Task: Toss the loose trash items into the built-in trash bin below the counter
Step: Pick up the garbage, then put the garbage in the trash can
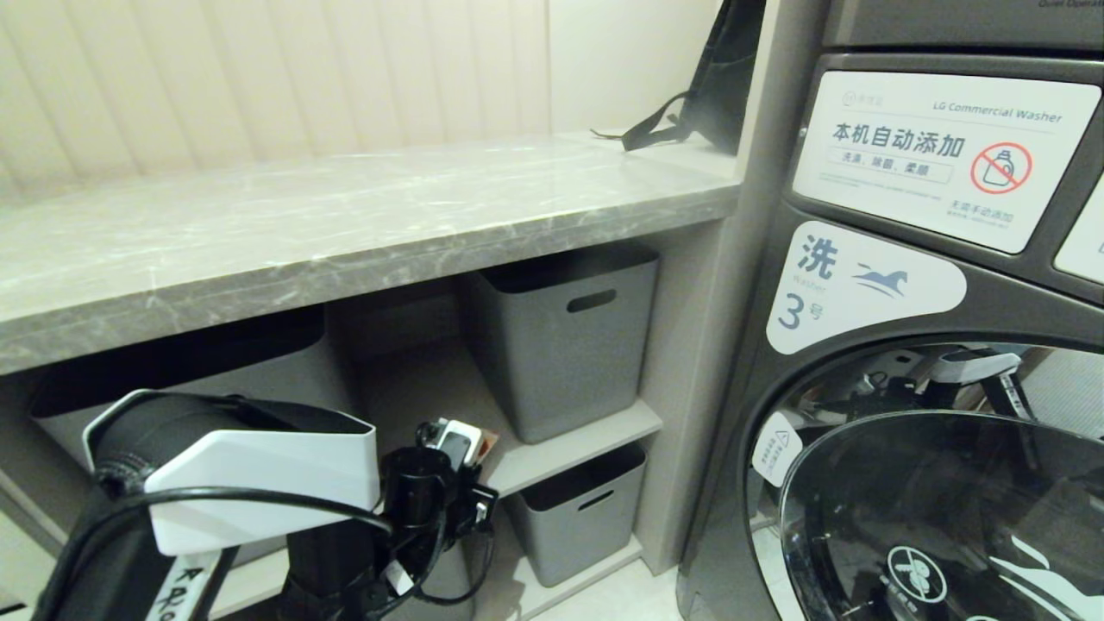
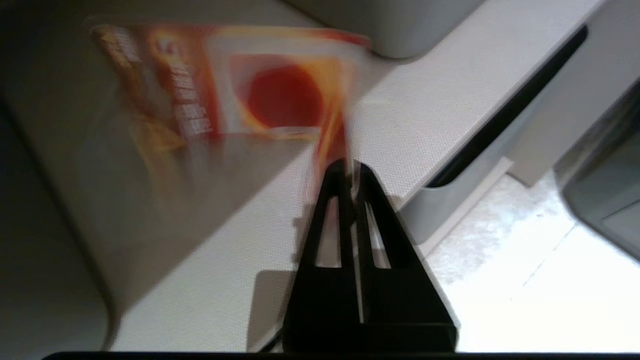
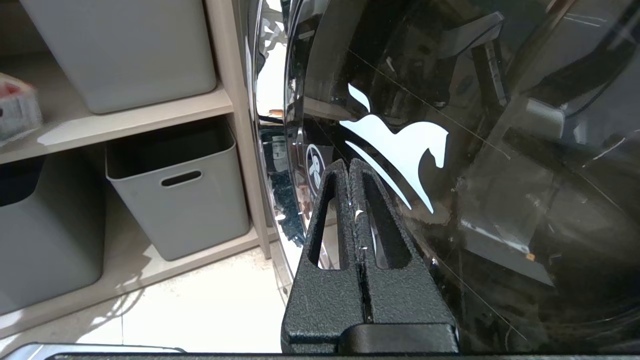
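One piece of trash is in hand: the wrapper point(image 2: 260, 90), clear plastic with orange-red print, is pinched by a thin edge between the closed tips of the left gripper point(image 2: 350, 172) and hangs over the pale shelf point(image 2: 240, 250) under the counter point(image 1: 345, 224). In the head view the left gripper point(image 1: 461, 448) sits low between the grey tubs point(image 1: 565, 336). So slim a hold on slick film is the main risk; I judge a quick swing could let it slide out or flap against a tub. No bin flap shows in any view, so it could end up in a tub by mistake. No carton can be made out for certain. Parked beside the washer door point(image 3: 450, 150), the right gripper point(image 3: 350, 167) is closed on nothing.
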Robot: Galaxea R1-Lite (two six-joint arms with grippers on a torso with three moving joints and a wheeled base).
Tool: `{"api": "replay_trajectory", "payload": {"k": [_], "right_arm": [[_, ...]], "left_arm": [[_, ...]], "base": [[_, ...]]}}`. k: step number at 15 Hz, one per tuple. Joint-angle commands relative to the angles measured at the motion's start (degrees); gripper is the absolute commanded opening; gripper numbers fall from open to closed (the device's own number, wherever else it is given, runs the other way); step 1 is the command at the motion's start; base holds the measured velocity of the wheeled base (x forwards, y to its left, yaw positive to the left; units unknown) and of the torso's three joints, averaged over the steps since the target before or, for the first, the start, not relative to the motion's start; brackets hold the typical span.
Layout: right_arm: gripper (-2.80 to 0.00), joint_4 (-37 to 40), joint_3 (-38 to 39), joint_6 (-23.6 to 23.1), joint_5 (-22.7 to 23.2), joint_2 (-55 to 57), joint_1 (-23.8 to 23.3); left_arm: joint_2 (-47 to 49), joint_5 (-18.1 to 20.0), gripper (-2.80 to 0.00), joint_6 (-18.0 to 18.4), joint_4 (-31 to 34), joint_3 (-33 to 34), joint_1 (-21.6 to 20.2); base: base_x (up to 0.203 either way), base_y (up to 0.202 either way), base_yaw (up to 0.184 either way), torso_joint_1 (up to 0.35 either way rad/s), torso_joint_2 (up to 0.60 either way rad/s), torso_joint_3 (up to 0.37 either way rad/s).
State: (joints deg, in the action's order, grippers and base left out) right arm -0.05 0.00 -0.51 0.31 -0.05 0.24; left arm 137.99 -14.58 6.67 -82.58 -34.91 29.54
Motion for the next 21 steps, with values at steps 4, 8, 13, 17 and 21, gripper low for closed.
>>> {"api": "replay_trajectory", "payload": {"k": [4, 8, 13, 17, 21], "right_arm": [[-2.80, 0.0, 0.0, 0.0, 0.0, 0.0, 0.0], [-2.80, 0.0, 0.0, 0.0, 0.0, 0.0, 0.0], [-2.80, 0.0, 0.0, 0.0, 0.0, 0.0, 0.0], [-2.80, 0.0, 0.0, 0.0, 0.0, 0.0, 0.0], [-2.80, 0.0, 0.0, 0.0, 0.0, 0.0, 0.0]], "left_arm": [[-1.2, -0.1, -2.80, 0.0, -0.5, 0.4, 0.1], [-10.0, -1.3, -2.80, -2.1, -0.5, 10.2, 2.8], [-32.6, -5.1, -2.80, -6.8, -0.2, 29.7, 9.0], [-44.7, -7.0, -2.80, -4.8, 0.9, 34.6, 10.2], [-58.6, -6.8, -2.80, 0.9, 2.0, 34.9, 8.5]], "base": [[0.000, 0.000, 0.000, 0.000, 0.00, 0.000], [0.000, 0.000, 0.000, 0.000, 0.00, 0.000], [0.000, 0.000, 0.000, 0.000, 0.00, 0.000], [0.000, 0.000, 0.000, 0.000, 0.00, 0.000], [0.000, 0.000, 0.000, 0.000, 0.00, 0.000]]}}
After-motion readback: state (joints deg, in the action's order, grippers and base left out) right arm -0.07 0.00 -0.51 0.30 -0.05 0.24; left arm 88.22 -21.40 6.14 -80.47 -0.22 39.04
